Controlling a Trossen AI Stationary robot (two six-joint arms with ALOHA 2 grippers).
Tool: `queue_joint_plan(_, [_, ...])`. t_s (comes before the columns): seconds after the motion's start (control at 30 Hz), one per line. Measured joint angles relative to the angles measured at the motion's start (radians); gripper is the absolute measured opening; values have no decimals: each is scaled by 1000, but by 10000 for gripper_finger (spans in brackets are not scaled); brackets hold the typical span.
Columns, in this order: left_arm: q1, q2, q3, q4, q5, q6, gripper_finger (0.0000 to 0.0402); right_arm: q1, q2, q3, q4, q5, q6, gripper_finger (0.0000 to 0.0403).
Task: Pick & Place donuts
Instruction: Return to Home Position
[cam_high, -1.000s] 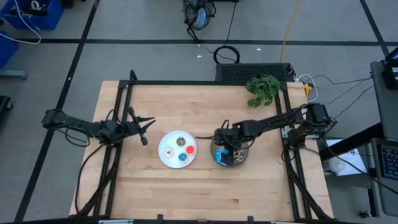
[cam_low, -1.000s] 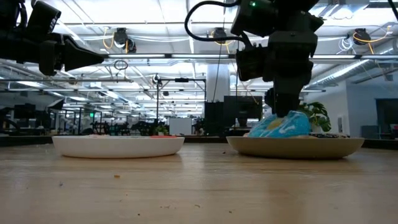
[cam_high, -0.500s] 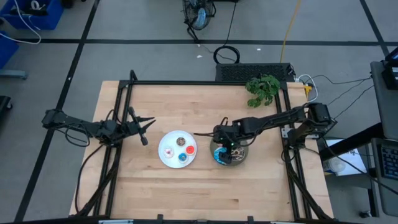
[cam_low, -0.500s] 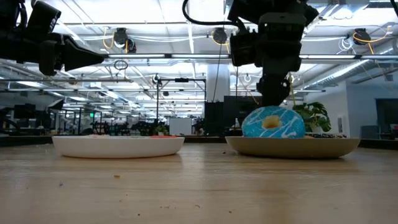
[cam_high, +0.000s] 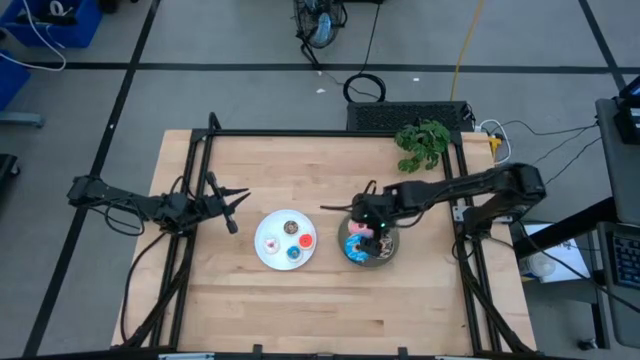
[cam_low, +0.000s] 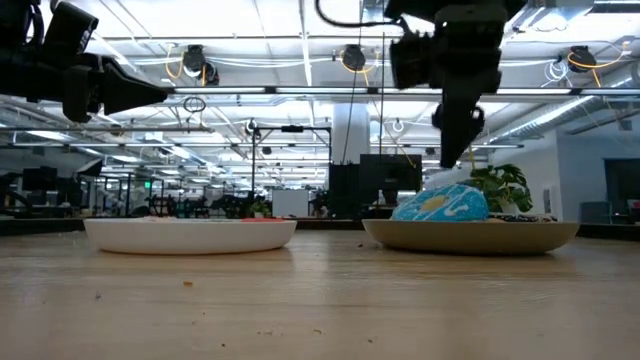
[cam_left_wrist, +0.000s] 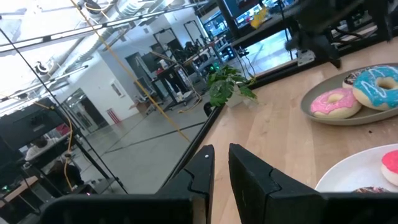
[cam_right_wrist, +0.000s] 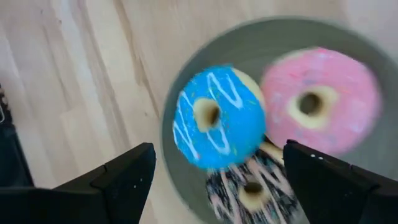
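The right gripper hangs just above the gray plate, its 2 fingers spread wide and holding nothing. Directly beneath it lie all 3 large donuts. The blue sprinkled donut sits below the gap between the fingers, tilted, with its edge resting on the chocolate sprinkled donut. The pink donut lies flat beside them, touching the blue one. From table height the gripper is clear of the blue donut, with open air between fingertips and icing.

The white plate lies between the 2 grippers, just beside the gray plate on the side away from the right arm's base. It carries the 4 small donuts: brown, white, red and blue.

The left gripper waits off beyond the white plate, raised over the wooden table near its left edge. Its fingers stand close together with only a thin slit between them, and nothing is in them. A green plant sits at the far corner of the table, behind the right arm.
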Motion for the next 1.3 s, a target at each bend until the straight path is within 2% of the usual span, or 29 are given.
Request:
queue_joint_plan(0.13, [0, 0, 0, 0, 0, 1, 56, -16, -123, 0, -42, 48, 6, 331])
queue_joint_plan(0.27, [0, 0, 0, 1, 0, 8, 56, -20, -284, 0, -77, 160, 13, 331])
queue_joint_plan(0.43, [0, 0, 0, 15, -14, 113, 56, -1, -470, -8, -76, 295, 1, 318])
queue_joint_plan(0.57, [0, 0, 0, 49, -48, 116, 56, 33, -578, -49, -74, 388, -29, 278])
queue_joint_plan(0.77, [0, 0, 0, 59, -63, 98, 56, 70, -711, -172, -35, 414, -94, 177])
queue_joint_plan(0.87, [0, 0, 0, 58, -63, 87, 56, 94, -787, -290, 73, 410, -125, 109])
queue_joint_plan(1.0, [0, 0, 0, 59, -86, 85, 56, 112, -900, -487, 377, 335, -220, 17])
queue_joint_plan(1.2, [0, 0, 0, 122, -78, 51, 52, 112, -1053, -721, 712, 278, -337, 8])
queue_joint_plan(1.3, [0, 0, 0, 206, -54, 15, 29, 112, -1139, -812, 833, 279, -379, 2])
